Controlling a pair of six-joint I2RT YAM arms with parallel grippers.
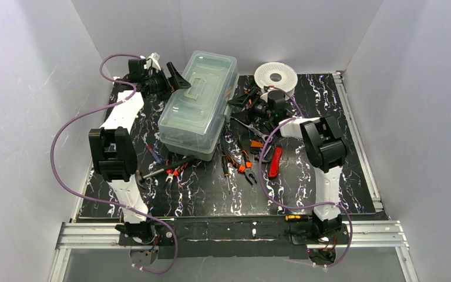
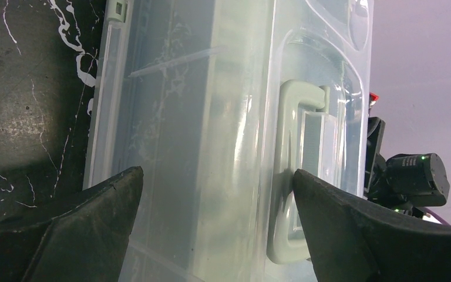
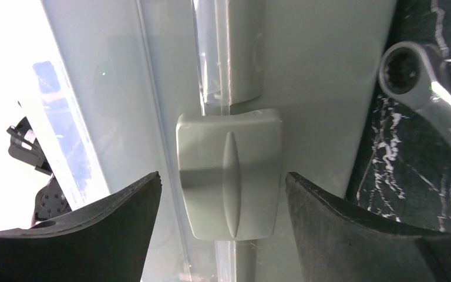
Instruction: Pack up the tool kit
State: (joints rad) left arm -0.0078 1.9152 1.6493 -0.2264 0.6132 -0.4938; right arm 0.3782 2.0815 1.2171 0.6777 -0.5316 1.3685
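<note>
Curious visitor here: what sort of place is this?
Likely a robot test booth: white walls enclose a black marbled table, the left arm and right arm bolted at its edge, with a toolbox.

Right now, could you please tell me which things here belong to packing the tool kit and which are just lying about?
For the job:
toolbox
latch on the toolbox
orange-handled pliers
red knife
wrench

Just lying about:
white spool, behind the loose tools

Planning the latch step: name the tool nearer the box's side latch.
Right. The right tool is centred on the latch; the left tool is over the lid, by the handle.
</note>
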